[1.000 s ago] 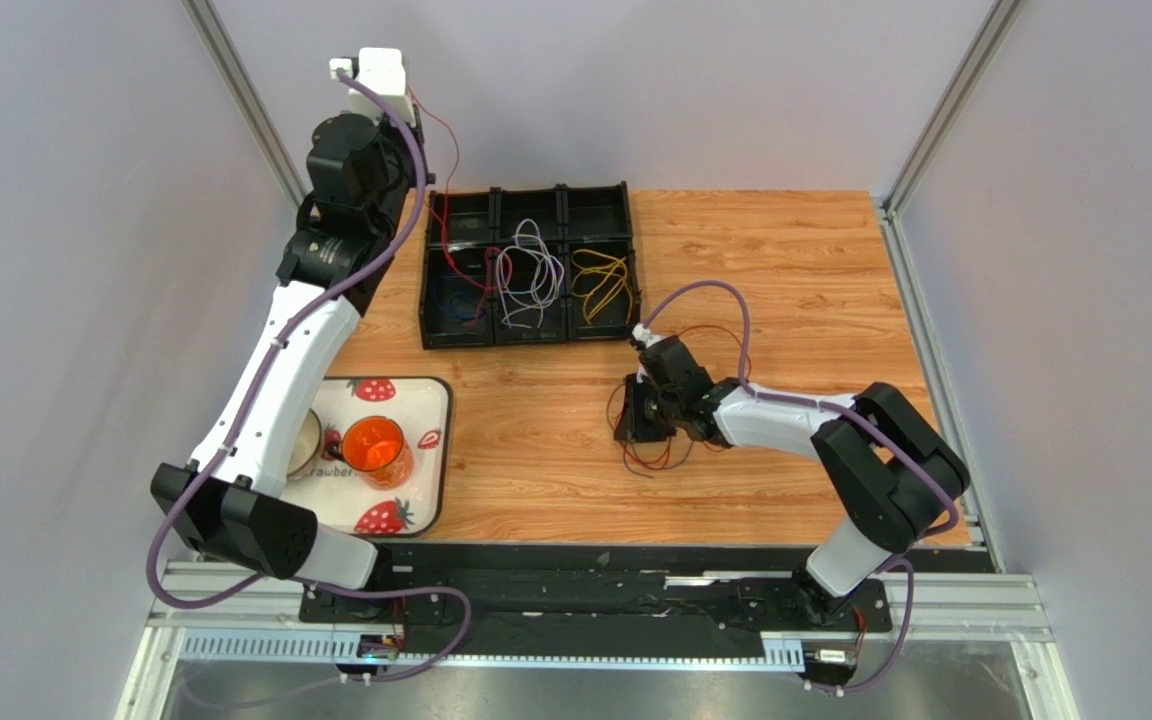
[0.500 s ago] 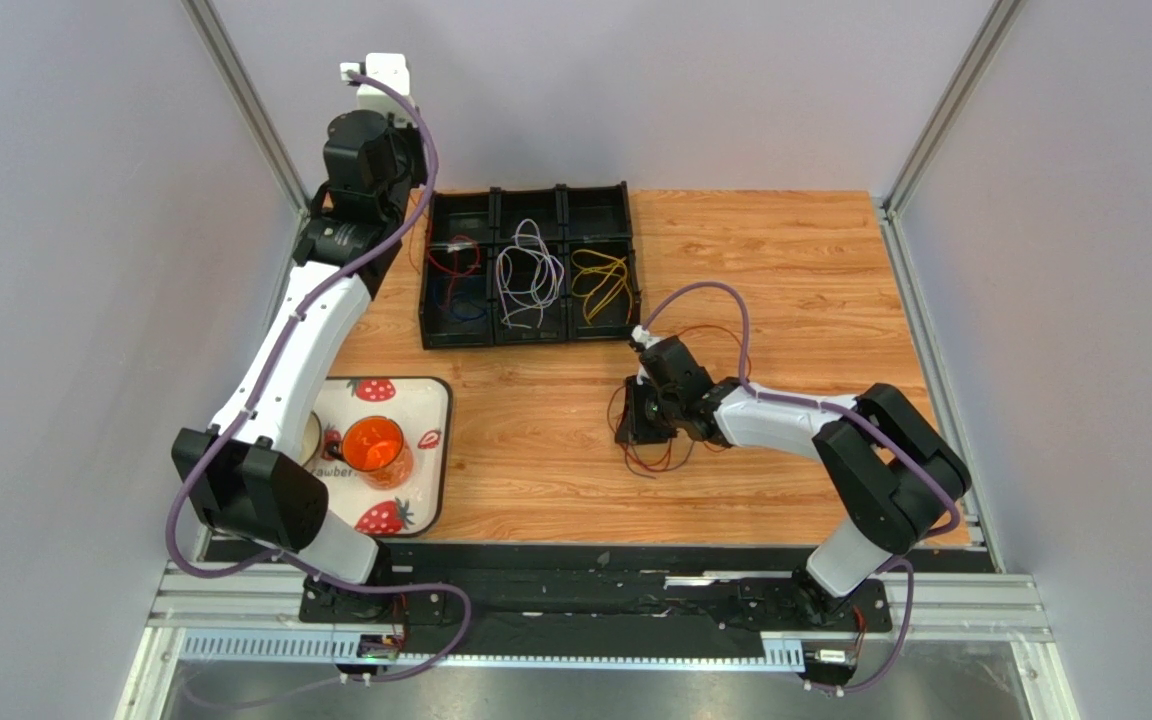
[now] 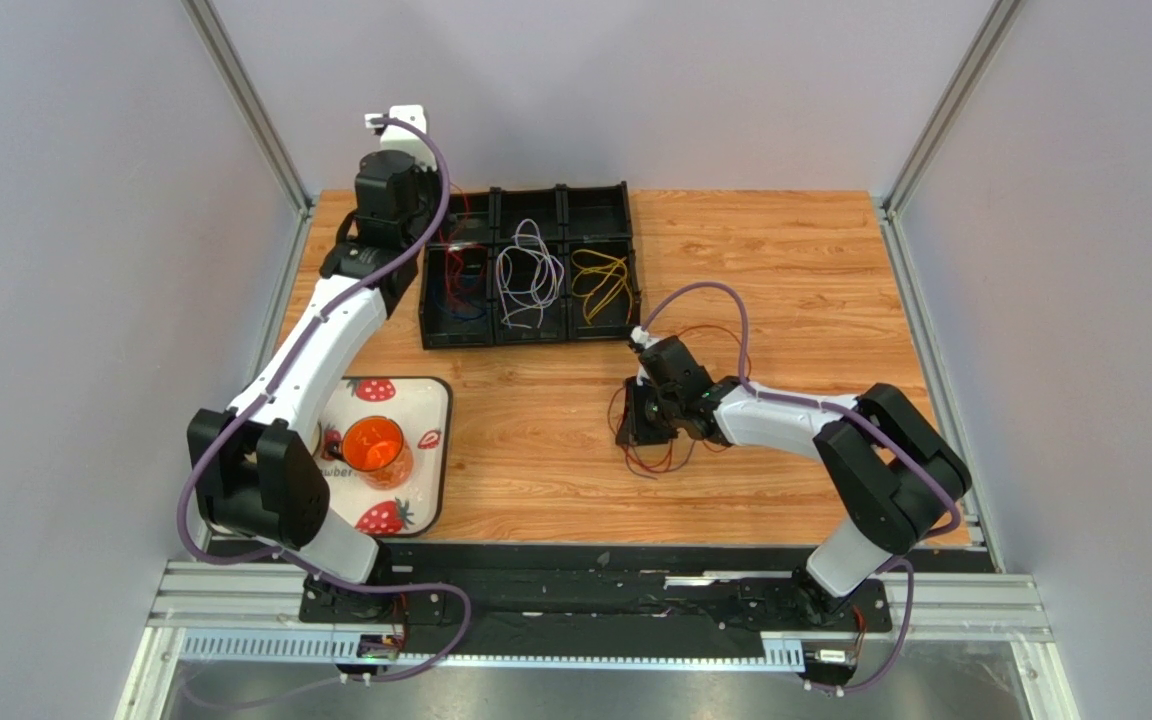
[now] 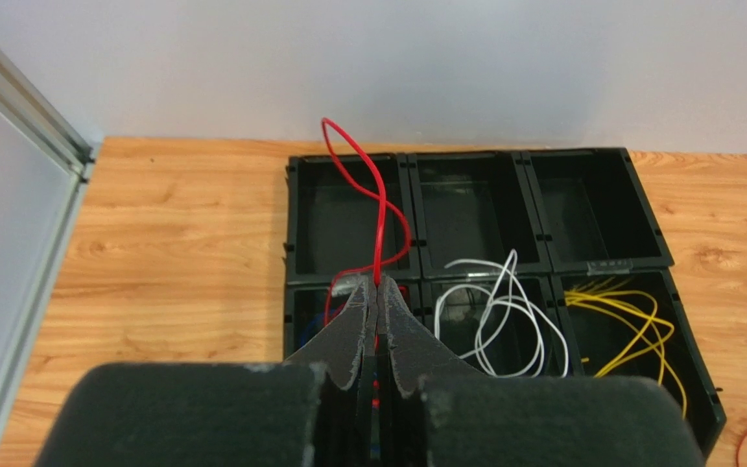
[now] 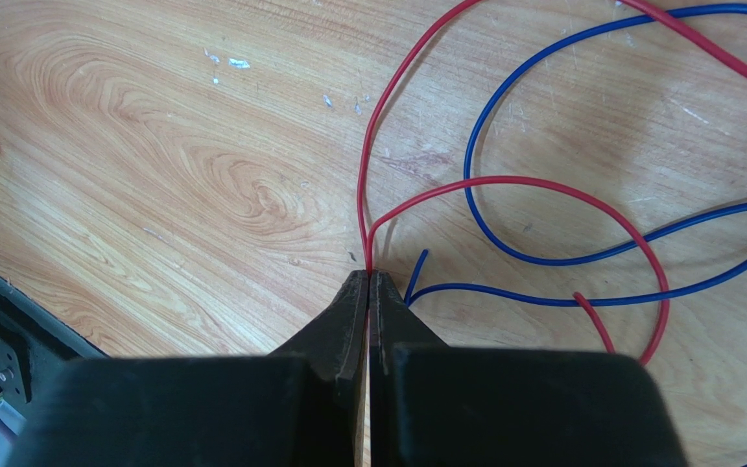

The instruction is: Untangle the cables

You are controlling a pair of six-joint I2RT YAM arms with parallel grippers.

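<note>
The desk (image 3: 793, 255) has a light wood-grain top with visible knots and a few small pale marks. The back wall (image 3: 597, 75), left wall (image 3: 71, 300) and right wall (image 3: 1093, 300) are plain, matt, pale grey-lilac panels enclosing the desk on three sides. One slanted aluminium post (image 3: 249, 105) stands at the far left corner, a second post (image 3: 946, 105) at the far right. A slotted metal rail (image 3: 567, 648) runs along the near edge. Lighting is even; shadows are soft.
</note>
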